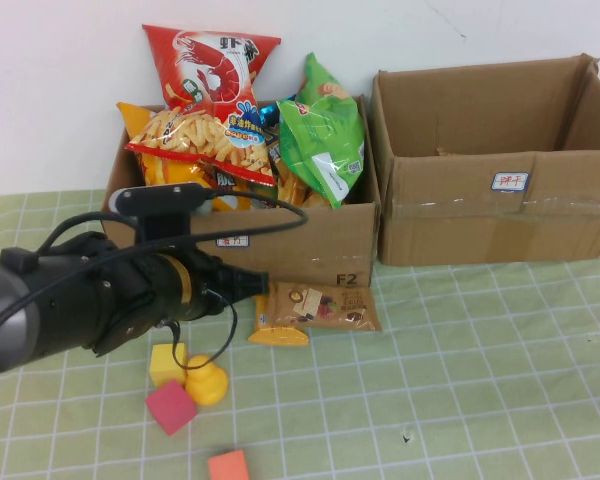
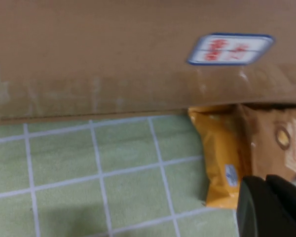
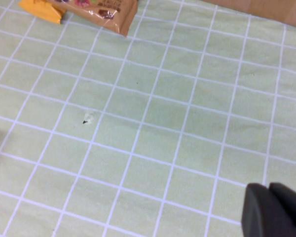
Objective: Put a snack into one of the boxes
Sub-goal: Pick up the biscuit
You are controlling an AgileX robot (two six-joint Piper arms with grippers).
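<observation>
Two snack packs lie on the green checked cloth in front of the left box (image 1: 310, 240): a brown one (image 1: 325, 305) and a yellow one (image 1: 278, 333). That box is heaped with bags, among them a red shrimp-chip bag (image 1: 208, 62) and a green bag (image 1: 325, 130). The right box (image 1: 500, 205) holds nothing that I can see. My left gripper (image 1: 263, 290) is shut and empty, with its tip at the near end of the yellow pack (image 2: 219, 153), beside the brown pack (image 2: 276, 138). My right gripper (image 3: 269, 186) is shut over bare cloth and does not show in the high view.
Toy blocks sit on the cloth by the left arm: a yellow cube (image 1: 166, 362), a yellow rounded toy (image 1: 207, 383), a pink cube (image 1: 170, 407) and an orange cube (image 1: 228, 466). A white wall stands behind both boxes. The cloth stretches to the right in front of the boxes.
</observation>
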